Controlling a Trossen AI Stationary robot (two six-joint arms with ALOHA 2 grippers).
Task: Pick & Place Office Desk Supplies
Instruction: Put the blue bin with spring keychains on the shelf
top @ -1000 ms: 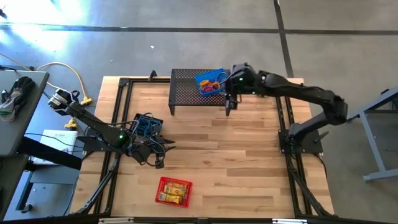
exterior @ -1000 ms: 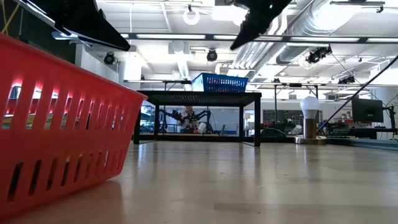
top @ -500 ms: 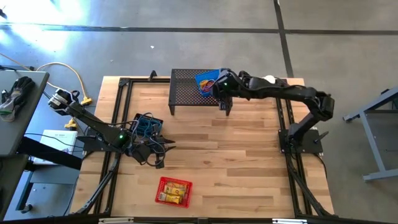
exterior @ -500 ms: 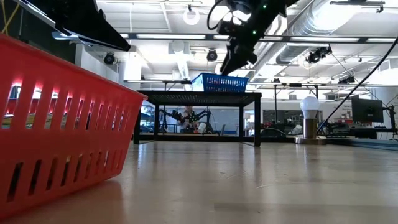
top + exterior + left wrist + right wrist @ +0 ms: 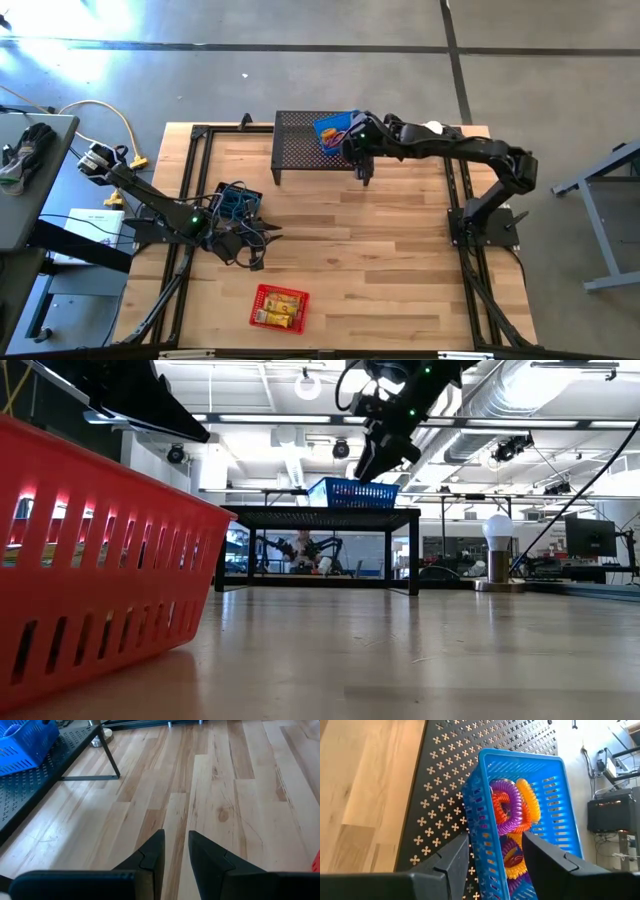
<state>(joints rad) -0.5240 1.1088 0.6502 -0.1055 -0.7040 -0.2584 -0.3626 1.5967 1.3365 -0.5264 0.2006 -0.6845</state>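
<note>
Right end effector [image 5: 356, 148] sits at the top centre of the overhead frame, over the blue basket [image 5: 336, 132] on the black mesh stand [image 5: 300, 140]. The right wrist view shows what the overhead cannot: its fingers [image 5: 451, 860] stand apart, straddling the basket's near wall, gripping nothing, with purple, orange and yellow coil rings [image 5: 512, 810] piled inside. The low view shows that end effector [image 5: 378, 455] just above the basket [image 5: 353, 492]. At the left of the overhead frame, the left end effector [image 5: 243, 240] hangs well above the tabletop [image 5: 380, 250]; its wrist view shows fingers [image 5: 152, 857] narrowly parted and empty. A red basket [image 5: 278, 306] with yellow blocks sits at bottom centre.
</note>
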